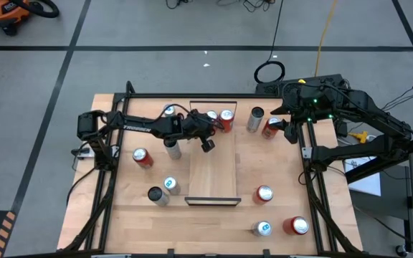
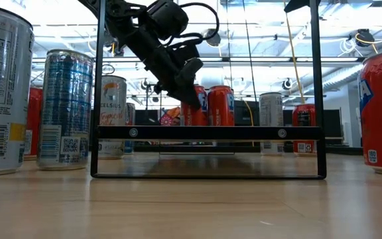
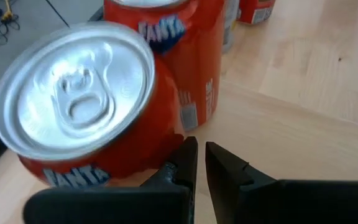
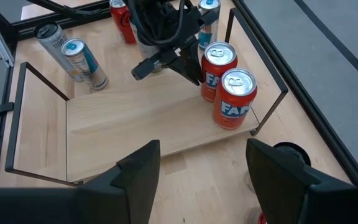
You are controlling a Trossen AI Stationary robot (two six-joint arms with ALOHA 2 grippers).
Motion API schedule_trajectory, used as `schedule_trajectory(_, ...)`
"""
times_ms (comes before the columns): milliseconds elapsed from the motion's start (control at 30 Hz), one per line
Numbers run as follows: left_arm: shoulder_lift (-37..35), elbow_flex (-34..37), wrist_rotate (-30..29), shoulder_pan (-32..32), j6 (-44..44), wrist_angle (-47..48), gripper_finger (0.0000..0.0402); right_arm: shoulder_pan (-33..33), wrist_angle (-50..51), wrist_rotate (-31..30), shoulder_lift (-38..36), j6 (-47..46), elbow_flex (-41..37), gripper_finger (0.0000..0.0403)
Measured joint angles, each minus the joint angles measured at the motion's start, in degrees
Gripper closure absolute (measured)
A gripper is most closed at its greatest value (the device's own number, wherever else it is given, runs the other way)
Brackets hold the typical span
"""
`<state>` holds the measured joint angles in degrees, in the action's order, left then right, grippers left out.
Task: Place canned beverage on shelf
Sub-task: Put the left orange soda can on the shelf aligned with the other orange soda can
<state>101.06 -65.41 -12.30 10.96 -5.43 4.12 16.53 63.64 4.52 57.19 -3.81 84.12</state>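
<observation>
Shelf (image 1: pixel 212 175): light-wood board with black end frames, mid-table. Two orange Fanta cans (image 1: pixel 219 119) upright, touching, at shelf's far end.

Left hand (image 1: pixel 208 142): over shelf's far end, just beside nearer Fanta can (image 3: pixel 86 106); fingers (image 3: pixel 182 163) nearly closed, narrow gap, holding nothing.

Right hand (image 4: pixel 204 168): far right of table, high above red can (image 1: pixel 271 127); fingers about half open, empty.

Other cans, red and silver, scattered on table (image 1: pixel 278 172) both sides of shelf.
</observation>
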Motion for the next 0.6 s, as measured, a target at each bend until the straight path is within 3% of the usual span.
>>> schedule_trajectory(367,-0.66,0.0,1.73,-0.46,-0.05,0.36,0.0366,-0.02,0.0,0.01,0.0,-1.21,0.0,0.019)
schedule_trajectory(600,-6.92,-4.91,6.01,-2.29,-0.18,16.06,0.0366,-0.02,0.02,0.02,-0.02,-1.53,0.0,0.019)
